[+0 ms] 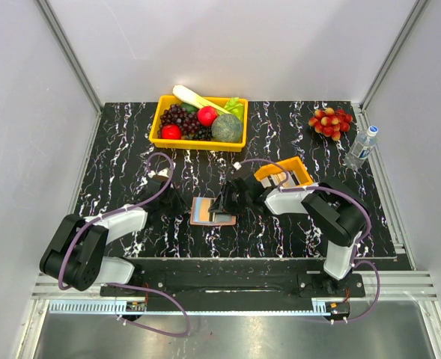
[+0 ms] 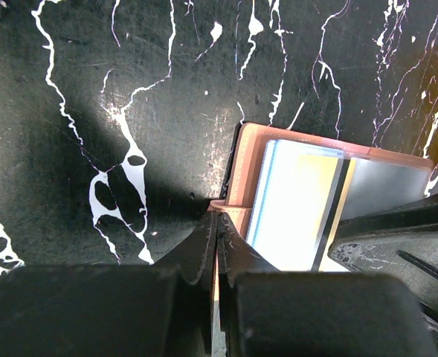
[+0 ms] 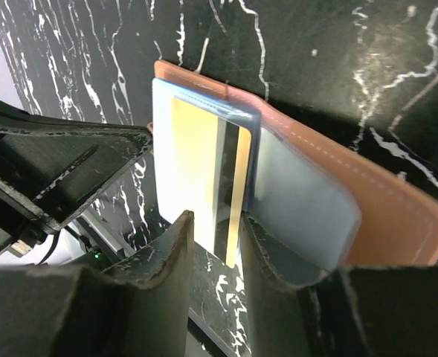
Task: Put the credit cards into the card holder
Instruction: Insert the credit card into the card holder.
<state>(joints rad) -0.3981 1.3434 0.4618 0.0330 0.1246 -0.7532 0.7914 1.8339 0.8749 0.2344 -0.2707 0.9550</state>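
Marble table (image 1: 123, 172) | left claw (image 2: 216, 223) pinches card holder (image 2: 245, 171) | right claw (image 3: 217, 230) part open at credit card (image 3: 196, 156)

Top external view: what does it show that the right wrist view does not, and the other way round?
Only top external: the yellow fruit bin, the orange tray, the water bottle and both whole arms. Only right wrist: how the credit card sits in a pale slot between the fingers of the right gripper. Both: the dark stripe on the credit card and the open card holder on the black marbled table.
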